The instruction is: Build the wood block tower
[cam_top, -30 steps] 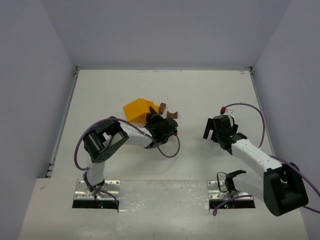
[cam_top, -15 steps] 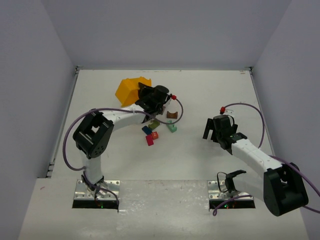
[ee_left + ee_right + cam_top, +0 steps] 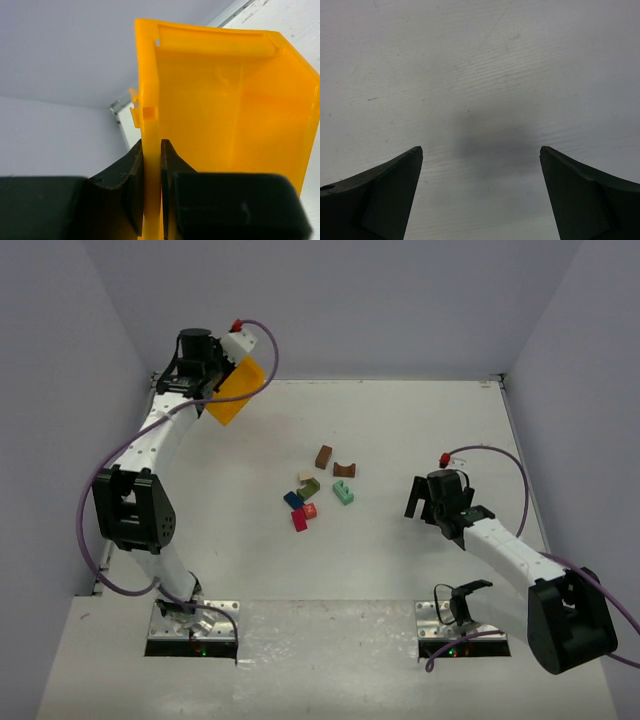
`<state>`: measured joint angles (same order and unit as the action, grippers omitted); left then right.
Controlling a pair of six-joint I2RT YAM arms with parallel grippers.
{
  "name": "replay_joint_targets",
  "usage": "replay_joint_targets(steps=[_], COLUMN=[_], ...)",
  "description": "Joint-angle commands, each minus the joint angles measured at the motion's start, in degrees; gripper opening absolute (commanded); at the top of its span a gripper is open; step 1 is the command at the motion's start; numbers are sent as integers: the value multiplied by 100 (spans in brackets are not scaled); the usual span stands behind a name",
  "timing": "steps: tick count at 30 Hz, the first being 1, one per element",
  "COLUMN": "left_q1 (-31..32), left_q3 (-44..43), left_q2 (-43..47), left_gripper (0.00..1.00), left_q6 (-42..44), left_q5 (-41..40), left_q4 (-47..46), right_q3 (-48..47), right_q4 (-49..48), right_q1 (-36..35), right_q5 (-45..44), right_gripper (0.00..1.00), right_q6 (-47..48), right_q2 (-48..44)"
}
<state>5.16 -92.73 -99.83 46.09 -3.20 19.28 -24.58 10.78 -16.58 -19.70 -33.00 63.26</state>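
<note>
Several small wooden blocks lie loose near the table's middle in the top view: a brown block, a brown arch, a tan block, an olive block, a teal block, a blue block, an orange block and a red block. My left gripper is raised at the far left corner, shut on the wall of the yellow-orange tray, which is empty inside. My right gripper is open and empty over bare table, right of the blocks.
The tray hangs tilted above the table's far left corner, close to the back wall. Grey walls enclose the table on three sides. The right arm's cable loops near the right edge.
My left arm has swung the tray up and away to the far left corner. The blocks that spilled from it now lie uncovered mid-table. The right arm has not moved.
</note>
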Motion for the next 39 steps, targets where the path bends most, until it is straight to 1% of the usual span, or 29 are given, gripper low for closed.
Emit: replay_joint_targets(steps=[1,2,4,7,10,13,16,23,30,32,33,34,35,36,37,38,39], left_q1=[-902,-1019,-1192,-1329,-1501,-1749,-1903,-1966,-2028,-2030,-2038,-2055,-2072,-2092,-2102,-2107,-2119], left_q3=[-254,-482,-740,-1044,-1039,-1117,-1444,-1432,-1438,-1424,-1423,-1419,-1415,-1422,-1427,-1433,-1457], left_q2=[-460,-686,-939,-1329,-1522,-1737,-2008,-2285,-2555,-2597,-2603,-2607,-2612,-2612,-2608,-2603,-2584], left_gripper=[0,0,0,0,0,0,0,0,0,14,19,27,35,50,58,63,72], left_q6=[-1778,-2166,-2488,-2350,-2017,-2176,-2065,-1954,-2092,-2128,-2122,-2126,-2130,-2144,-2155,-2165,-2165], left_q5=[1851,1997,2030,2211,2585,2705,2930,2799,2364,2275,2263,2258,2254,2261,2236,2202,2189], left_q4=[-275,-194,-10,476,806,815,1185,1192,1092,1083,1094,1086,1078,1078,1078,1078,1103], right_q3=[-117,-125,-109,-91,-74,-82,-90,-108,-141,-146,-153,-157,-161,-154,-156,-161,-155], right_q4=[-260,-253,-271,-296,-307,-312,-287,-243,-204,-190,-190,-190,-190,-190,-187,-182,-175], right_q1=[32,32,32,32,32,39,32,41,32,32,32,32,32,32,36,40,34], right_q5=[78,80,91,113,153,169,169,133,80,74,80,80,80,87,93,98,110], right_gripper=[99,99,99,99,99,99,99,99,99,99,99,99,99,99,99,99,99], right_q6=[56,49,48,48,48,56,48,39,39,34,22,26,30,30,34,39,45], right_q2=[-79,-70,-77,-85,-104,-104,-104,-95,-34,-25,-25,-25,-25,-32,-37,-42,-55])
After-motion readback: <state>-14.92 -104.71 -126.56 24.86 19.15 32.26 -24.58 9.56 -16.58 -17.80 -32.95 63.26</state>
